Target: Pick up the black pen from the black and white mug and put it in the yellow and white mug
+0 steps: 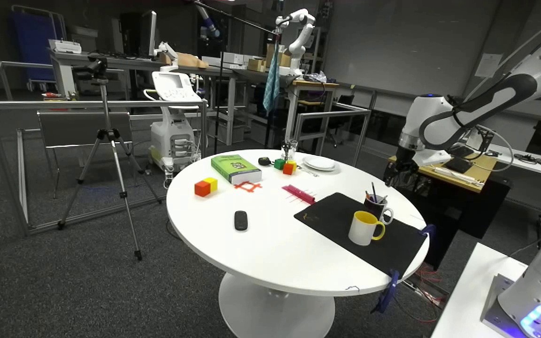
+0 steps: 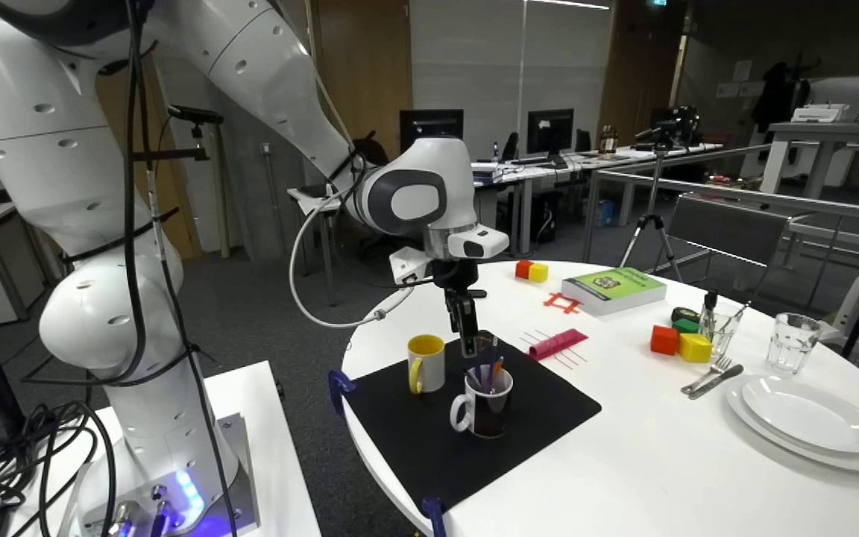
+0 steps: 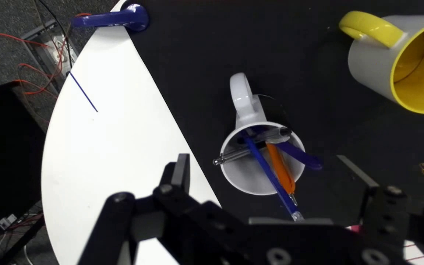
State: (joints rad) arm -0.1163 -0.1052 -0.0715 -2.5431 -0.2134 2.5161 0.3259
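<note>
Black gripper (image 3: 269, 170), fingers spread wide, hangs above and apart from the black and white mug (image 3: 242, 176). Below the fingertips, a black-ended clear pen (image 3: 275, 134) leans in that mug beside an orange pen (image 3: 279, 165); the yellow and white mug (image 3: 375, 60) stands near.

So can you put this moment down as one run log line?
Gripper: open, roughly above dark mug | pens: in dark mug | yellow mug: no pens visible
</note>
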